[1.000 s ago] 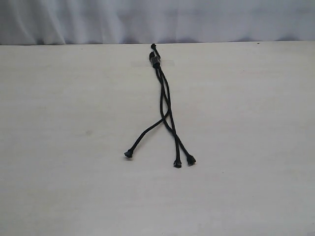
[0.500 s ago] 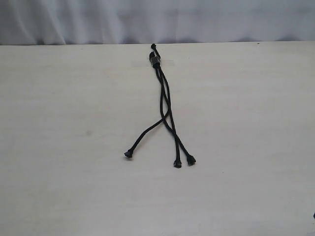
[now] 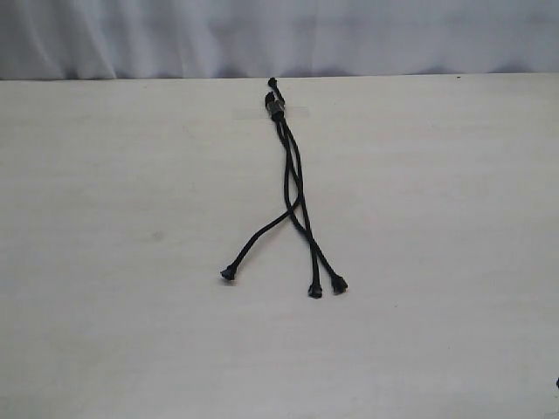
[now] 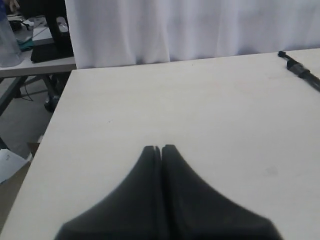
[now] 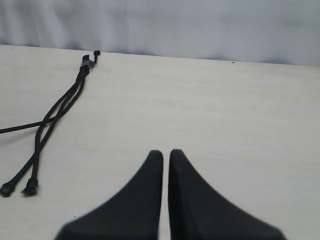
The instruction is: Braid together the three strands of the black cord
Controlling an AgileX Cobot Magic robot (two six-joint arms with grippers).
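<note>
Three strands (image 3: pixel 295 208) of the black cord (image 3: pixel 286 144) lie loose on the table (image 3: pixel 437 218), crossing midway, with the left gripper (image 4: pixel 160 148) and right gripper (image 5: pixel 166 154) pressed together, empty, well apart from them — a pinch there could snag two.

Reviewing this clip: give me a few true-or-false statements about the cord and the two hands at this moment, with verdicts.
1. The three strands are joined at the bound end nearest the curtain. True.
2. The right hand is gripping a strand. False: it holds nothing and is clear of the strands.
3. One tip lies apart from the other two tips, which lie close together. True.
4. The strands are braided tightly down to the tips. False: they only cross loosely about midway and lie loose on the table.
5. The left hand has its fingers spread wide. False: they are closed together, holding nothing.
</note>
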